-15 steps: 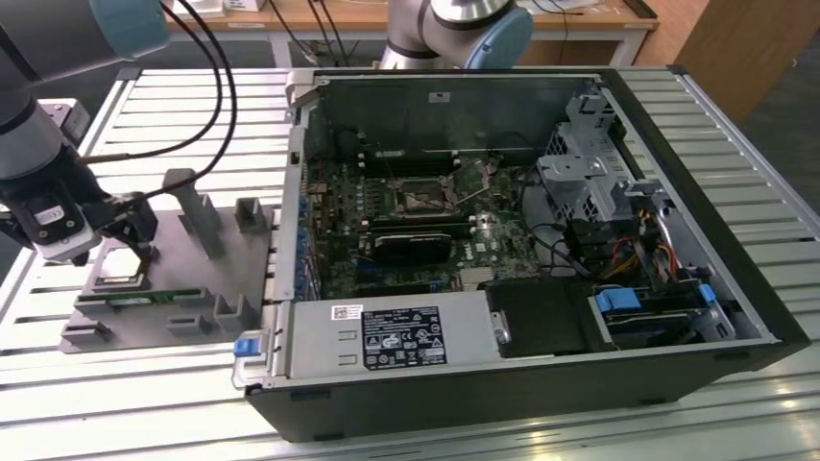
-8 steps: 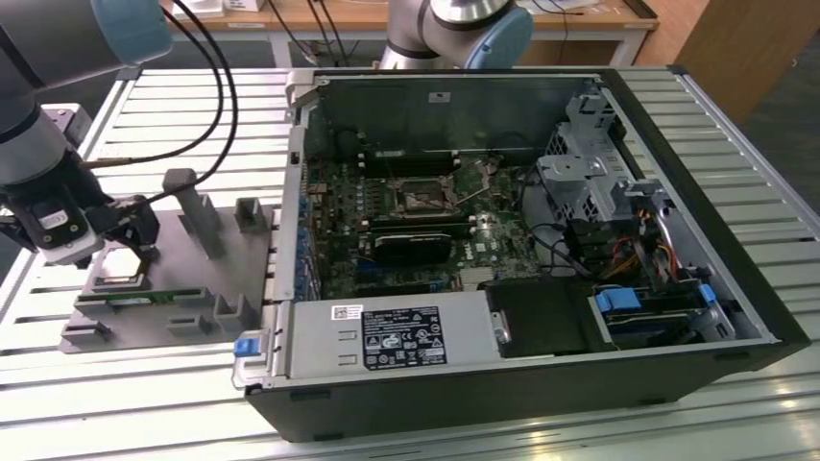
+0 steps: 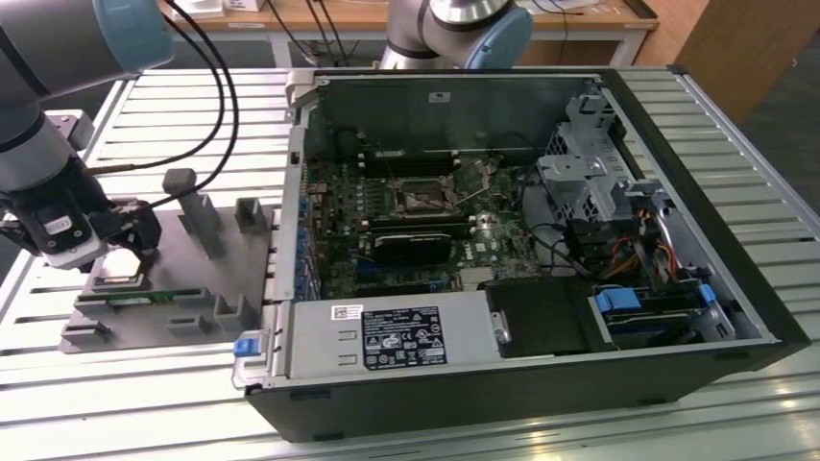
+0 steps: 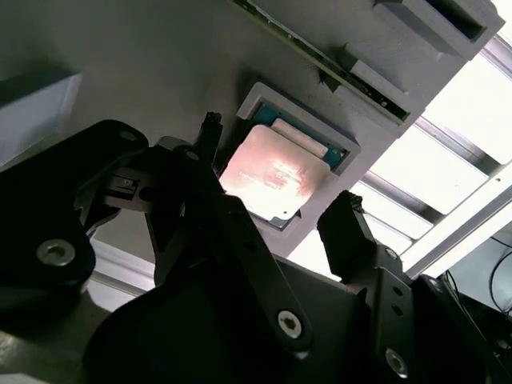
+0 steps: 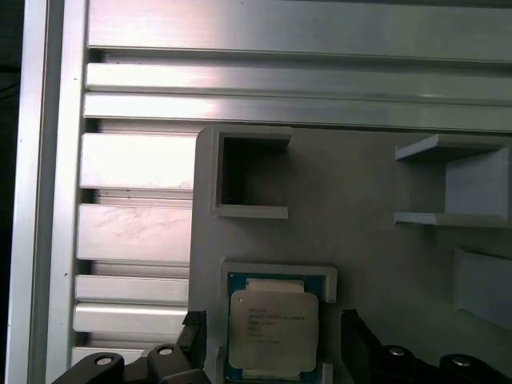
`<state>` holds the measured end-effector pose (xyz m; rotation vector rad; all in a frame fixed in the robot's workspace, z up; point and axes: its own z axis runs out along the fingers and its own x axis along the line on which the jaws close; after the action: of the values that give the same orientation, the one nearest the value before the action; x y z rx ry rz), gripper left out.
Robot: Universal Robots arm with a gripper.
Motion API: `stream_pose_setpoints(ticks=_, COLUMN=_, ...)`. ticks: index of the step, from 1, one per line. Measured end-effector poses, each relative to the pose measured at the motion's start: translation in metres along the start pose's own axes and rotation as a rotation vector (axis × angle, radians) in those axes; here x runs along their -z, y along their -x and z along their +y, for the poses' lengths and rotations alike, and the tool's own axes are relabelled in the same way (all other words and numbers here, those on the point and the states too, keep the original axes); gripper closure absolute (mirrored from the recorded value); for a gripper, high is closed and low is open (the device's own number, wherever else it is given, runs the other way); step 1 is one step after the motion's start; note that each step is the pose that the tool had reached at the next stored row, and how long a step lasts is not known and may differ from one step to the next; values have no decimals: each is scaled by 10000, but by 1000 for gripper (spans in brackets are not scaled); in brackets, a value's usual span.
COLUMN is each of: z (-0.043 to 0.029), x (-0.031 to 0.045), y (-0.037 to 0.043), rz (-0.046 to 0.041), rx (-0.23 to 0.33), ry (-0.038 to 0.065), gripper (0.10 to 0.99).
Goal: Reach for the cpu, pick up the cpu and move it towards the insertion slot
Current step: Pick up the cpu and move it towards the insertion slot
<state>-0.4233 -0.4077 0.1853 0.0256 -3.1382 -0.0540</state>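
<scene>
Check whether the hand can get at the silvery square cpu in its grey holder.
Probably yes: the open hand has its fingers either side of the silvery square cpu; nothing lies over it.

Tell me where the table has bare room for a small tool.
Free: table slats in the exterior view's lower left, before the grey fixture. Crowded: around the cpu, where the hand straddles it; inside the computer case.
</scene>
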Motion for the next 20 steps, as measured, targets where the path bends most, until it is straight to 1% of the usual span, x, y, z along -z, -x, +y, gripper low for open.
stream_pose_setpoints(ticks=4, z=-1, x=-27, y=-1, rz=1, rx=0, ry=-1, gripper=341)
stream_pose_setpoints(ticks=5, z=-1, x=-31, y=-1, rz=1, rx=0, ry=-2, gripper=408)
stream_pose_setpoints(ticks=8, z=-1, x=-36, y=-1, rz=2, rx=0, ry=-6, gripper=408)
stream_pose_setpoints(ticks=9, z=-1, x=-37, y=-1, rz=2, rx=0, ry=-6, gripper=427)
stream_pose_setpoints(ticks=10, z=-1, x=-37, y=-1, rz=2, rx=0, ry=-5, gripper=427)
stream_pose_setpoints(ticks=11, z=-1, x=-38, y=-1, rz=1, rx=0, ry=-5, gripper=494)
stream_pose_setpoints(ticks=12, z=-1, x=-38, y=-1, rz=2, rx=-1, ry=-6, gripper=494)
stream_pose_setpoints(ticks=13, z=-1, x=-38, y=-1, rz=1, rx=-1, ry=-6, gripper=514)
stream_pose_setpoints(ticks=15, z=-1, x=-38, y=-1, rz=1, rx=0, ry=-6, gripper=514)
stream_pose_setpoints(ticks=16, z=-1, x=-38, y=-1, rz=1, rx=0, ry=-5, gripper=541)
stream_pose_setpoints(ticks=18, z=-1, x=-35, y=-1, rz=0, rx=0, ry=-4, gripper=541)
stream_pose_setpoints(ticks=20, z=0, x=-9, y=-1, rz=-1, rx=0, ry=-4, gripper=541)
